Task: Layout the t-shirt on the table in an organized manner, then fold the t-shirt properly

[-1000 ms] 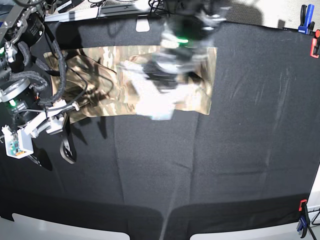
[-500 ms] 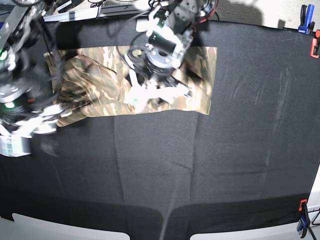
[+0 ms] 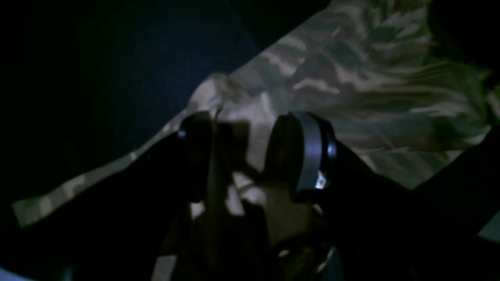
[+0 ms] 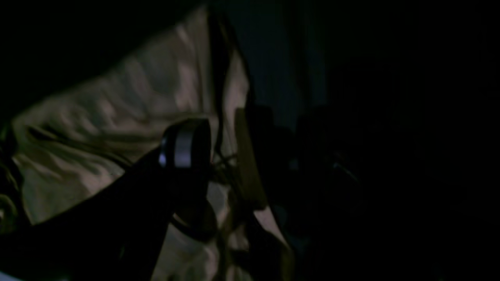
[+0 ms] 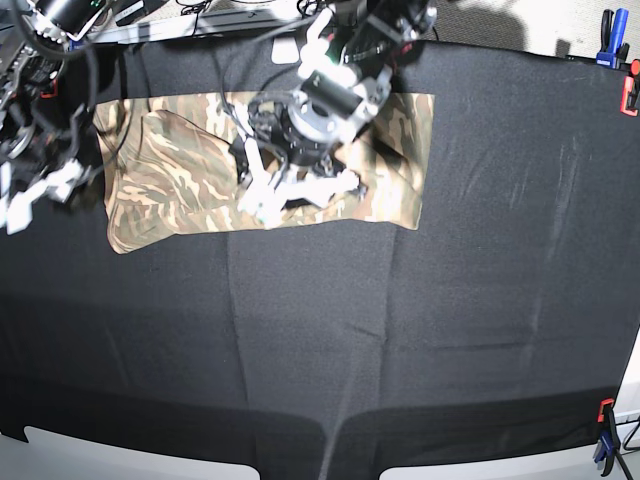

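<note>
the shirt (image 5: 180,180) lies half-folded at the table's (image 5: 400,330) far left. left gripper (image 3: 246,152) hovers over it, jaws spread, empty; right gripper (image 4: 222,156) likewise released at its edge. folding step; next needs a hem pinch.

Surfaces: cloth on cloth, hard-shell arm parts over it.
T-shirt (image 5: 180,190) is showing as soft matt woven cloth, camo print w/ cream streaks, rumpling into folds at its left end; plainer tan side is showing in right wrist view (image 4: 117,117). Table (image 5: 420,330) is reading as matt black cloth, faint creases catching light. Left gripper (image 3: 250,156) fingers are looking dark matt, one carrying a smooth, shiny metal-like band. White glossy plastic parts are showing on left arm (image 5: 300,190).
</note>
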Tool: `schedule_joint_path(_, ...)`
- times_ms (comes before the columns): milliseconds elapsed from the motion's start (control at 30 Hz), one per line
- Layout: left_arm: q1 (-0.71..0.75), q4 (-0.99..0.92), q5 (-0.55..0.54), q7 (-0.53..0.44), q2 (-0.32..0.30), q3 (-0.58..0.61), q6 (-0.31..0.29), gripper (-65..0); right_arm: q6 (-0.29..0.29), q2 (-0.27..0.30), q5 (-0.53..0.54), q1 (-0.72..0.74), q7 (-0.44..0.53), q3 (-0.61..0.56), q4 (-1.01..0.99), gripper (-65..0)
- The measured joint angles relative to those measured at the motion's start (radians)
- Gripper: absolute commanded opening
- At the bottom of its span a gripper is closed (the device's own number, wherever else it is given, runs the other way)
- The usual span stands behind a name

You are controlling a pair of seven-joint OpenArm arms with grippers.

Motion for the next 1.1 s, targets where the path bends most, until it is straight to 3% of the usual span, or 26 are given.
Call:
schedule_joint_path(133,-0.026,0.068,0.102,0.187,0.000,0.001,-0.004,-37.0,0.003,-0.001,0.098,0.000,-0.055,0.001,-0.089,-31.4)
schedule_joint_path(233,-0.036,0.126,0.233,0.211,-0.007,0.000,0.002,-37.0,0.003,-0.003,0.117,0.000,-0.063,0.001,-0.117,-31.4)
schedule_joint_path(467,-0.033,0.148,0.228,0.294,-0.076,0.001,0.023,-37.0,0.003,-0.003,0.118,0.000,-0.060,-0.024,-0.119,-31.4)
schedule_joint_path(633,-0.005,0.149,0.228,0.294,-0.161,0.001,0.023,-37.0,0.003,0.000,0.134,0.001,-0.035,-0.159,-0.117,-31.4)
schedule_joint_path(767,0.021,0.150,0.227,0.291,-0.222,0.001,0.118,-37.0,0.006,-0.015,0.162,0.007,-0.030,-0.251,-0.116,-31.4)
schedule_joint_path(900,0.043,0.150,0.198,0.268,-0.257,0.001,0.145,-37.0,0.007,-0.055,0.203,0.006,-0.026,-0.288,-0.116,-31.5)
schedule_joint_path(1000,0.064,0.150,0.163,0.220,-0.261,0.001,0.145,-37.0,0.007,-0.066,0.214,0.005,-0.027,-0.288,-0.116,-40.9)
schedule_joint_path(1100,0.083,0.150,0.100,0.171,-0.260,0.002,0.144,-37.0,0.007,-0.061,0.207,0.005,-0.051,-0.285,-0.118,-63.9)
